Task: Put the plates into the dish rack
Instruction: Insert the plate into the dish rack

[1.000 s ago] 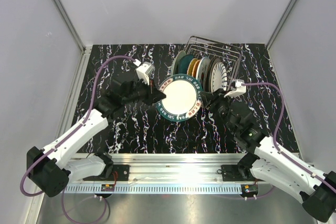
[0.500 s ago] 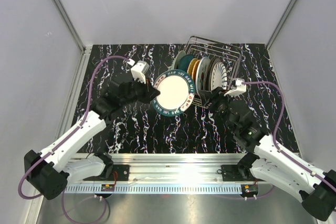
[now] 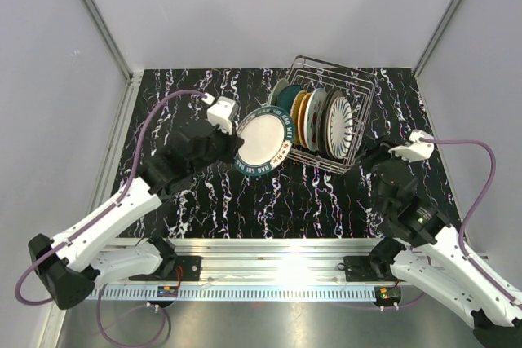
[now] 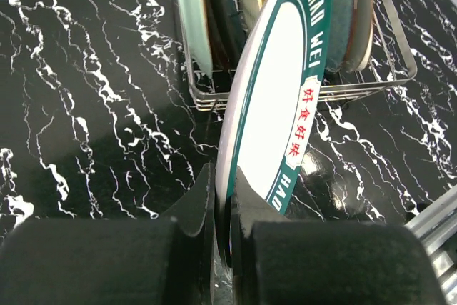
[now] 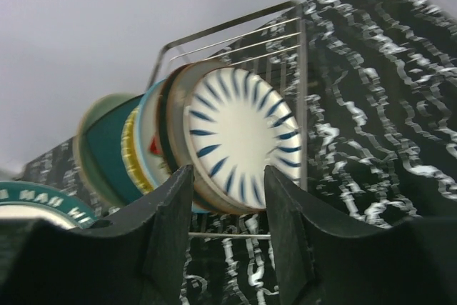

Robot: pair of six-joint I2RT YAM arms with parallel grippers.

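My left gripper (image 3: pixel 235 151) is shut on the near edge of a white plate with a dark teal lettered rim (image 3: pixel 263 143). It holds the plate tilted on edge, in the air, just left of the dish rack (image 3: pixel 360 87). The left wrist view shows the fingers (image 4: pixel 202 194) pinching the plate's rim (image 4: pixel 282 98), whose far edge overlaps the rack's front end (image 4: pixel 357 89). Several plates stand in the rack: a mint-green one (image 3: pixel 278 94), a dark teal one (image 3: pixel 289 103), an orange-tan one (image 3: pixel 302 108) and a white one with blue rays (image 3: pixel 338 124). My right gripper (image 3: pixel 371 153) is open and empty, right of the rack.
The right wrist view looks between my right gripper's open fingers (image 5: pixel 228 183) at the blue-rayed plate (image 5: pixel 239 130) and the rack's wire frame (image 5: pixel 235 23). The black marbled table (image 3: pixel 204 201) is bounded by grey walls at left, back and right.
My right gripper let go of the teal-rimmed plate and drew back to the right. My left gripper carried the plate a little to the left.
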